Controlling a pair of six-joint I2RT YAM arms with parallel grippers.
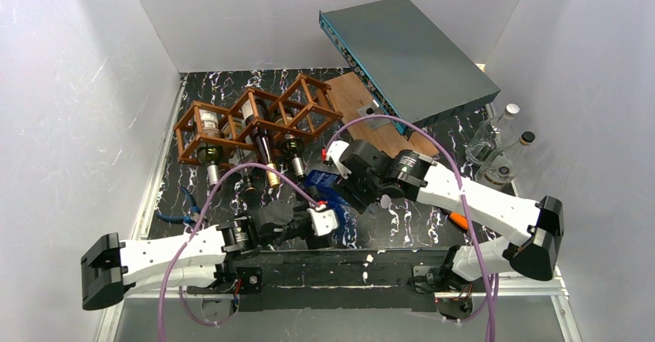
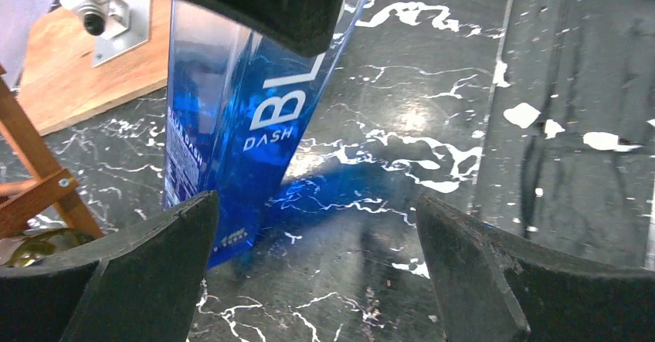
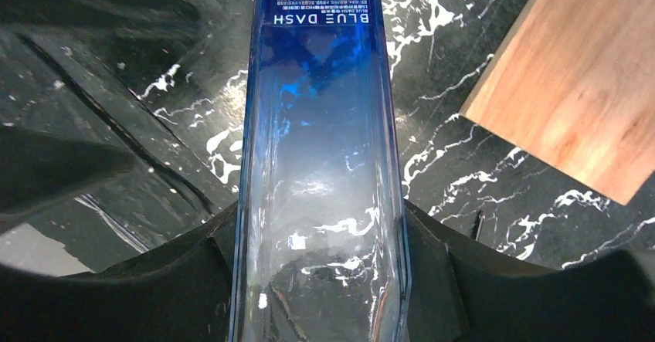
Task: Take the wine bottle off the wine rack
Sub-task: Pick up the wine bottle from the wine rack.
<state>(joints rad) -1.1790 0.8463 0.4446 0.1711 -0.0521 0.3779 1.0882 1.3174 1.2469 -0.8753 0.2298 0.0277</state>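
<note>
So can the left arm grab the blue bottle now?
Probably yes. The left gripper is wide open and the blue bottle is right in front of it with nothing between. But the right gripper is holding it.

Bright, even, diffuse light filled the overhead view, bounced off the plain white enclosure walls (image 1: 77,87); shadows under the arms were soft and shallow. The glossy black, white-veined tabletop (image 1: 402,218) carried a round glare patch in the left wrist view, where the blue translucent glass bottle (image 2: 232,126) threw a blue-tinted shadow. The black fingers (image 2: 147,257) of the left gripper (image 2: 317,234) looked soft and out of focus. In the right wrist view, white highlights streaked the bottle, its print sharp, while the right gripper (image 3: 320,226) fingers (image 3: 185,280) were dark, underexposed and blurred along the bottom edge.
</note>
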